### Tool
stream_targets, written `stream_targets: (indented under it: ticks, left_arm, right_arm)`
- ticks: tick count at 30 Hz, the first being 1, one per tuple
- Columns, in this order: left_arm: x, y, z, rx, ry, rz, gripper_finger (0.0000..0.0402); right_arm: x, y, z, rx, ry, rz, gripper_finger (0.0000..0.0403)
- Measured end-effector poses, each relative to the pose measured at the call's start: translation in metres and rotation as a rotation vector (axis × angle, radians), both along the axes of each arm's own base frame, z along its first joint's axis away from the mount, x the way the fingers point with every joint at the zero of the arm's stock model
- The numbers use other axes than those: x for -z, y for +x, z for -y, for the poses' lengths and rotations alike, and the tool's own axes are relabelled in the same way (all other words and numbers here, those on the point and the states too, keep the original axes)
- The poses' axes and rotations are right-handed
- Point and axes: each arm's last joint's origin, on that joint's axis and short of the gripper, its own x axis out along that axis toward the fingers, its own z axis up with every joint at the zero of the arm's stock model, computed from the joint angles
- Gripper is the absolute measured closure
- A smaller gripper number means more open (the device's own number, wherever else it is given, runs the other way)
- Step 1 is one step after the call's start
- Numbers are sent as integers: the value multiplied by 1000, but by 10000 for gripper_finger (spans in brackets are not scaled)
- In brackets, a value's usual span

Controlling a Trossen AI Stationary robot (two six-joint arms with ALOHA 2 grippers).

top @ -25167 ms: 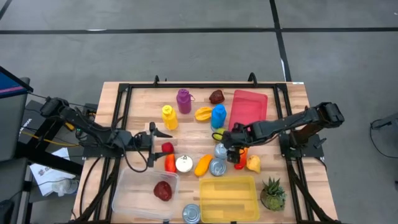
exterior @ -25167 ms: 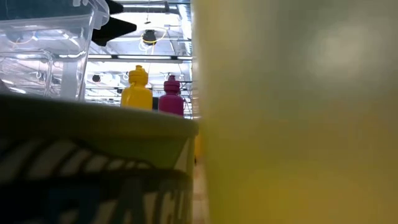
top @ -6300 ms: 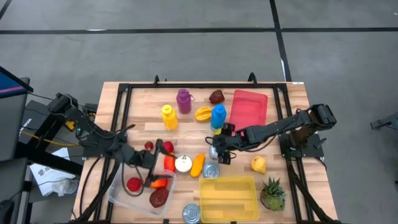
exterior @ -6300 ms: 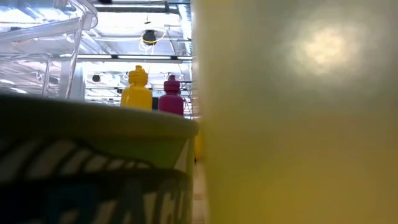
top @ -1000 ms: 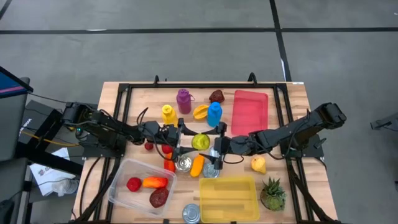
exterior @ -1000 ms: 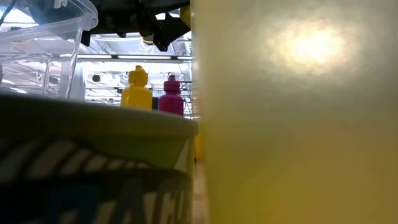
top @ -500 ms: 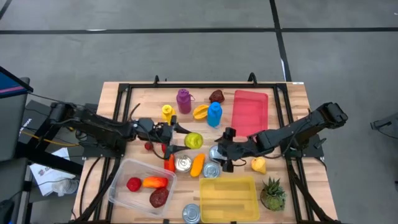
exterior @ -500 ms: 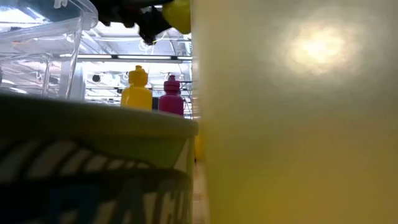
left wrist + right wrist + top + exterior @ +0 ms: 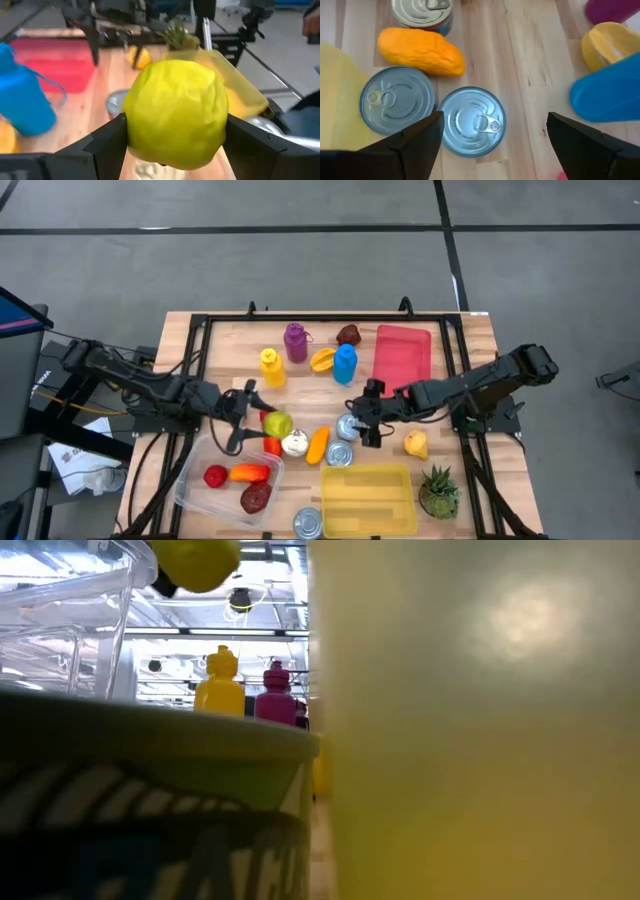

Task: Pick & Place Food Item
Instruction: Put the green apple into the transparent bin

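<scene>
A yellow-green round fruit (image 9: 280, 423) hangs above the table's middle left, and my left gripper (image 9: 268, 423) is shut on it. The fruit fills the left wrist view (image 9: 175, 112) and shows high up in the low view (image 9: 195, 562). A clear tub (image 9: 200, 500) at the near left holds a red fruit (image 9: 215, 476), an orange item (image 9: 250, 473) and a dark red one (image 9: 256, 497). My right gripper (image 9: 366, 426) hovers open near the table's middle. It points down, with a silver can (image 9: 472, 121) below the gap between its fingers, and it touches nothing. My left gripper pinches the fruit by two opposite sides (image 9: 131, 117), one finger (image 9: 102, 145) on each. The fingers reach in nearly level from the table's left. The fruit is lifted clear of the table and everything on it.
Cans (image 9: 295, 443) (image 9: 340, 452), an orange fruit (image 9: 320, 444) and a red item (image 9: 272, 445) crowd the middle. Yellow (image 9: 270, 367), purple (image 9: 295, 341) and blue (image 9: 345, 364) bottles stand farther back. A red tray (image 9: 400, 358), a yellow tray (image 9: 367, 498), a plant (image 9: 436, 492) and a yellow fruit (image 9: 411, 443) take the right.
My left gripper has carried the yellow-green fruit from the table's middle toward the left and near edges, closer to the clear tub, and has levelled out. My right gripper has tipped downward over the cans and drawn slightly toward the right edge.
</scene>
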Motion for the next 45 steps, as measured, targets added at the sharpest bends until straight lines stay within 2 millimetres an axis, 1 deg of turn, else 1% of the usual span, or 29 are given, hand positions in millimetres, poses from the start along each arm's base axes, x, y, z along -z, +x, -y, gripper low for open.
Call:
stream_targets:
  ticks: [5, 9, 13, 21, 24, 28, 32, 36, 39, 43, 45]
  left_arm:
    - [6, -11, 15, 40, -17, -78, 130]
    - [10, -19, 24, 58, -38, -162, 130]
    - [-1, -28, 32, 79, -29, -231, 130]
    - [-38, -40, 49, 136, 44, -263, 130]
    - [-42, -41, 58, 205, 22, -317, 130]
    - [-28, -38, 73, 251, -1, -458, 130]
    - [-9, -36, 83, 207, 19, -601, 130]
    - [7, -33, 93, 182, 70, -699, 130]
    - [17, -31, 97, 182, 101, -758, 130]
    - [23, -27, 100, 168, 115, -781, 130]
    - [25, -25, 100, 131, 120, -770, 111]
  right_arm:
    - [-1, 2, 7, 9, 5, 7, 69]
    - [-1, 4, 9, -6, 22, 14, 69]
    - [-1, 4, 9, -11, 33, 13, 69]
    - [-1, 5, 11, -10, 40, 11, 69]
    - [-1, 5, 11, -13, 42, 10, 69]
    - [-1, 5, 11, -13, 42, 10, 69]
    - [-1, 5, 11, -14, 41, 10, 69]
    - [-1, 5, 10, -15, 41, 10, 69]
    - [-1, 5, 10, -13, 42, 11, 69]
    - [-1, 5, 10, -14, 42, 11, 69]
    - [-1, 5, 10, -14, 43, 11, 69]
